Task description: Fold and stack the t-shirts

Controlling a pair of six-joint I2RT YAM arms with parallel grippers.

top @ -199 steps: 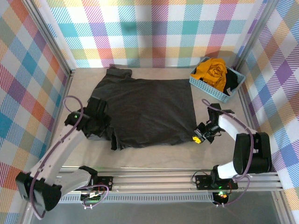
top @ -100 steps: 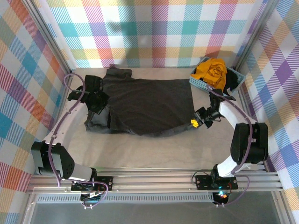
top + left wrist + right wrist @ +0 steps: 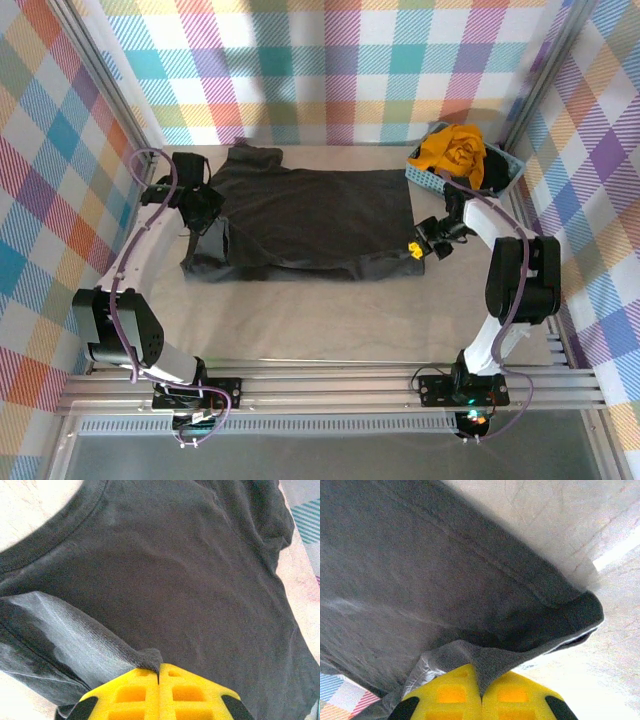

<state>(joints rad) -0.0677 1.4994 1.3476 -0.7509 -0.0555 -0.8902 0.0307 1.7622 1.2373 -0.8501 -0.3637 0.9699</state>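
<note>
Left fingers (image 3: 130,695) and right fingers (image 3: 452,695) each clamp opposite edges of a dark charcoal cloth t-shirt (image 3: 320,215) on the beige worktop (image 3: 330,320).

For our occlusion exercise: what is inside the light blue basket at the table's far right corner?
In the basket, a crumpled mustard-yellow t-shirt lies on top, with dark cloth beside it. Anything beneath them is covered.

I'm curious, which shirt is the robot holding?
The black t-shirt spread on the table: left gripper and right gripper pinch it. The yellow t-shirt sits bunched in the blue basket.
</note>
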